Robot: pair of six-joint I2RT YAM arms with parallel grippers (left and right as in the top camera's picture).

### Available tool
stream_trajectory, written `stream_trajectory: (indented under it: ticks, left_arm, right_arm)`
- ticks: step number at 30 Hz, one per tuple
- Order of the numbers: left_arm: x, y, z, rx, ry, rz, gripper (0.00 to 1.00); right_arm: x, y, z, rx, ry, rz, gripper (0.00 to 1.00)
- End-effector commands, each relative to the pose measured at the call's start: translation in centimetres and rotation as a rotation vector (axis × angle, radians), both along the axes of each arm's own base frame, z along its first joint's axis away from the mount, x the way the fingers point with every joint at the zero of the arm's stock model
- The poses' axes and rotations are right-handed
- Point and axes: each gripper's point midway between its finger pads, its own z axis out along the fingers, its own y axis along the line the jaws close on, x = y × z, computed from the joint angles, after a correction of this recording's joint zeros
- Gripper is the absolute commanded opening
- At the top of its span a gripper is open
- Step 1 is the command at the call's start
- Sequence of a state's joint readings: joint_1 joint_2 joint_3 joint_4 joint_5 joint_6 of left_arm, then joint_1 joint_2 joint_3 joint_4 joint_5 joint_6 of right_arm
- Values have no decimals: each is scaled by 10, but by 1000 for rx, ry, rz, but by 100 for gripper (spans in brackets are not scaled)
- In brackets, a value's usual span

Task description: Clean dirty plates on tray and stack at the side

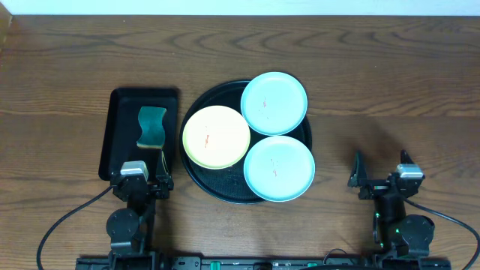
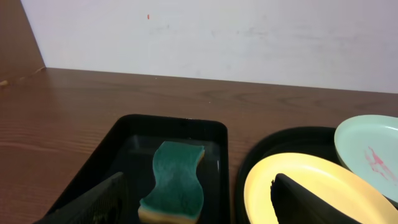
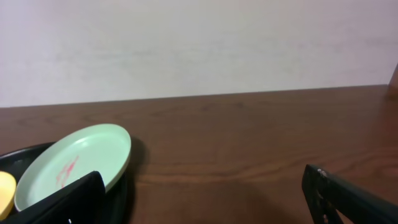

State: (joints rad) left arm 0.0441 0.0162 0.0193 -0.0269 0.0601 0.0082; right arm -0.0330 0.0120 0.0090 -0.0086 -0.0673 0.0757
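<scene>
Three plates lie on the round black tray [image 1: 212,182]: a pale yellow plate [image 1: 216,136] at left, a light blue plate [image 1: 274,103] at the back and a second light blue plate [image 1: 279,168] at the front, each with small reddish smudges. My left gripper [image 1: 142,168] is open and empty over the near end of the rectangular tray. In the left wrist view [image 2: 199,208] its fingers frame the sponge [image 2: 174,180] and the yellow plate [image 2: 311,177]. My right gripper [image 1: 380,171] is open and empty over bare table right of the round tray, and it also shows in the right wrist view [image 3: 208,202].
A small rectangular black tray [image 1: 124,127] stands left of the round tray and holds a green and yellow sponge [image 1: 151,126]. The right wrist view shows a light blue plate [image 3: 74,158] at left, brown table ahead and a white wall behind.
</scene>
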Motion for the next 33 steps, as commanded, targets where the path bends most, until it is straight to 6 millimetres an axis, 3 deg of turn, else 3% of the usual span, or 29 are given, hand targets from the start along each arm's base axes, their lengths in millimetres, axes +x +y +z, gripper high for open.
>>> stream_trajectory:
  ticks: [1, 6, 11, 21, 25, 33]
  left_arm:
    - [0, 1, -5, 14, 20, 4, 74]
    - [0, 1, 13, 16, -32, 4, 74]
    - [-3, 1, 33, 11, -72, 5, 74]
    - [-9, -3, 124, -73, -178, -12, 74]
    - [3, -9, 152, -77, -125, -46, 74]
    - [35, -9, 170, -98, 180, -45, 74]
  right_arm:
    - [0, -1, 4, 12, -18, -10, 99]
    - [0, -1, 10, 12, -45, -9, 99]
    - [-3, -1, 40, 9, -167, -8, 99]
    - [-16, 1, 101, 5, -304, 0, 99]
    - [-17, 1, 132, 4, -323, 3, 99]
    - [8, 16, 166, 2, -163, 91, 99]
